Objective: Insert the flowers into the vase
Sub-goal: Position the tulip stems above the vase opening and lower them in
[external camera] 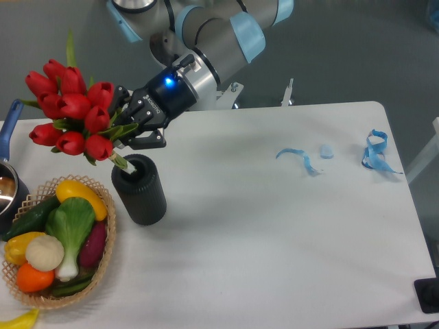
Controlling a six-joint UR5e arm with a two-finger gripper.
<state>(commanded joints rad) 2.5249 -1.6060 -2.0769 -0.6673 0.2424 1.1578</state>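
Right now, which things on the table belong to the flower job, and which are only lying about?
Part of the job:
- bunch of red tulips with green stems, held in the claw
- matte black ribbed vase

Only lying about:
- woven wicker basket of vegetables
- blue ribbon scraps
- dark pot with blue handle

The vase looks matt black with finely ribbed sides, while the flowers have smooth, slightly glossy red petals like plastic or cloth. The pincer is matt black, and the arm's joints show brushed grey metal with glossy blue plastic caps. The basket is rough woven wicker on a smooth white matt desk.
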